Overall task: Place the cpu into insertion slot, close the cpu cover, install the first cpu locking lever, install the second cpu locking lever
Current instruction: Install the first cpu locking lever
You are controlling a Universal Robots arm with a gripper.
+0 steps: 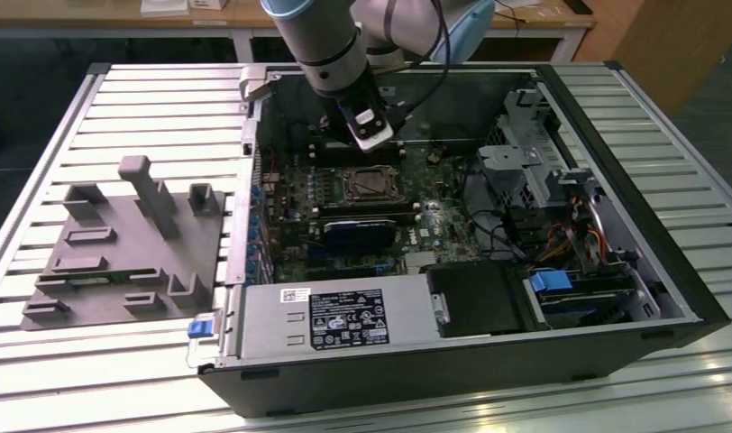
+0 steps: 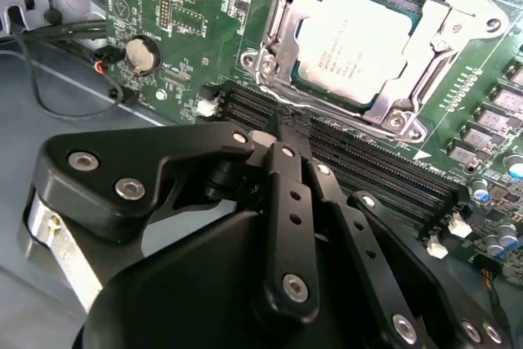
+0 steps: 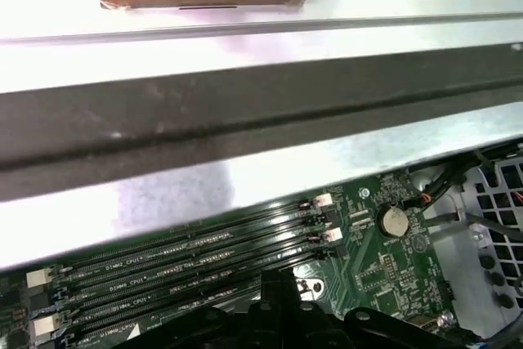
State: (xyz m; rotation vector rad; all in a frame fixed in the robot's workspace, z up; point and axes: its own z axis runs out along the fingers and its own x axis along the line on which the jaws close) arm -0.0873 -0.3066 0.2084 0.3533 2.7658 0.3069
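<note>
Black-linked gripper (image 2: 276, 140) hangs right over the long black memory slots (image 2: 368, 165), fingers pressed together, nothing pinched. Just beyond those slots, the small square silvery-topped cpu (image 2: 355, 38) sits in the dark square insertion slot (image 1: 369, 184), thin silvery metal cpu cover (image 2: 426, 63) framing it.

Around the cpu: what is covered, cropped or too small

In the second wrist view the cpu cover (image 2: 433, 38) framing the cpu (image 2: 359, 38) runs off the picture's edge on the cpu's far side, so that end of it cannot be seen. The black gripper (image 2: 274, 135) hides much of the memory slots (image 2: 368, 161) beside the cpu, and its own body is cut off by the picture's edge. In the exterior view the cpu (image 1: 369, 184) is too small to tell whether the cover lies flat over it. The arm (image 1: 330, 45), cropped at the top edge, hides the board (image 1: 444, 225) just beyond the cpu.
</note>
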